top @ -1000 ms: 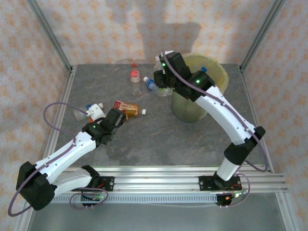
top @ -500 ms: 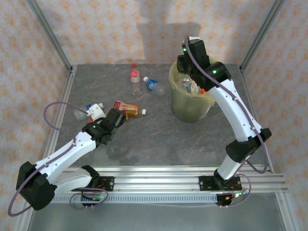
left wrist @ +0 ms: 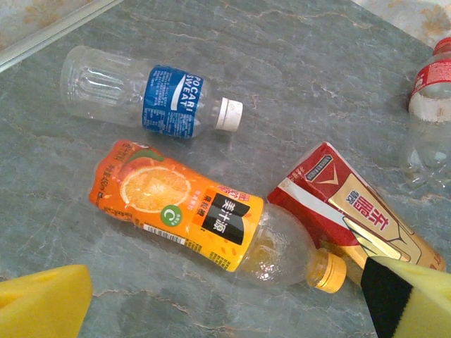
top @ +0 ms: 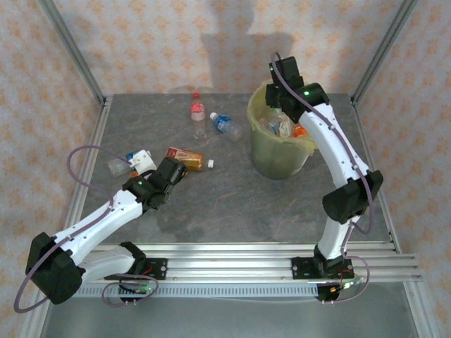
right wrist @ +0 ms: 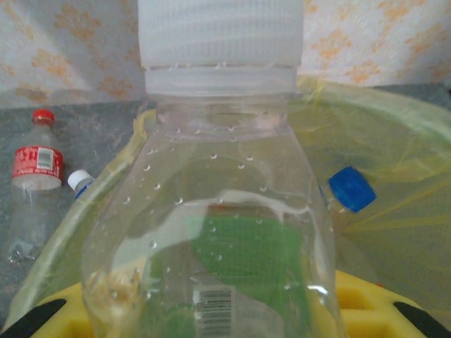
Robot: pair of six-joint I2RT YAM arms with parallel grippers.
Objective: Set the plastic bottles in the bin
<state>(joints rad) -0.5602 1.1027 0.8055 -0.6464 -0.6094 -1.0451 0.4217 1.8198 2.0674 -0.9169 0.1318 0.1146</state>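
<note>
Hanging over the round yellow-green translucent plastic bin (top: 271, 165) in the overhead view is the right gripper (top: 280, 113). The left gripper (top: 177, 164) hovers low over the grey desk (top: 232, 204), spread wide and empty.

At the left wrist, a clear orange-labelled plastic bottle (left wrist: 190, 215) lies just ahead of that gripper, its long axis slanting and its orange cap nearest one yellow finger (left wrist: 416, 303). Light, thin-walled and likely slippery, it is best pinched across the labelled middle.

At the right wrist, the gripper is partly closed on a clear green-labelled plastic bottle (right wrist: 218, 211), upright with its white cap up, above the bin's mouth.

The right pincer (right wrist: 211, 317) holds a bottle (right wrist: 225, 204) over the bin (right wrist: 402, 127). Ahead of the left pincer (left wrist: 225, 306) lies a second bottle (left wrist: 187, 211).
</note>
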